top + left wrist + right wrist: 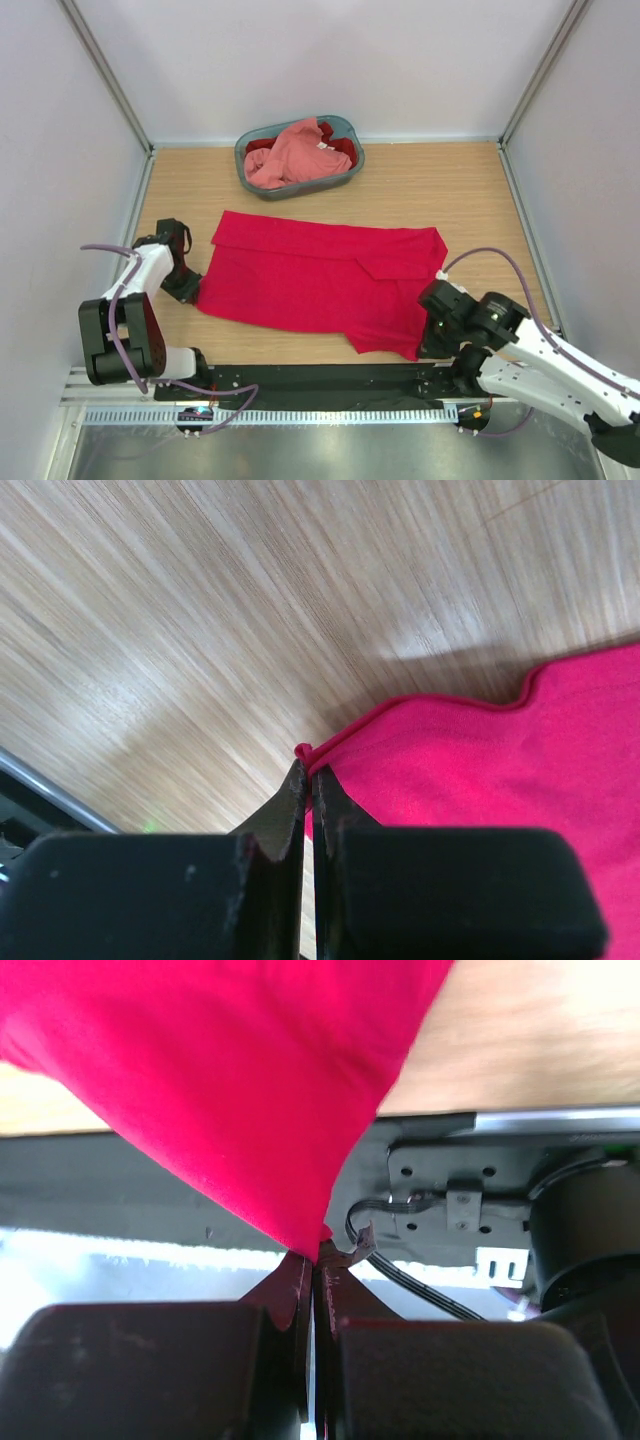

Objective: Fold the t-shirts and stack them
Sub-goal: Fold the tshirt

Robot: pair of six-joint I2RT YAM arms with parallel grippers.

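The left gripper [192, 287] is pinching the left corner of the crimson shirt [320, 280], its jaws pressed together on the hem. The shirt is lying spread mid-table, with bare table [480, 200] bordering it. The right gripper [432, 330], jaws likewise clamped, is holding the near right corner raised. The pink shirt [290, 155] is sitting in the basket [356, 160] at the far edge.

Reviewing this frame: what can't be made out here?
Top view: dark red shirt mostly buried under pink shirt in the basket.
Top view: right gripper fingertips hidden by its own wrist.
Right wrist view: red shirt cut off by the top edge.
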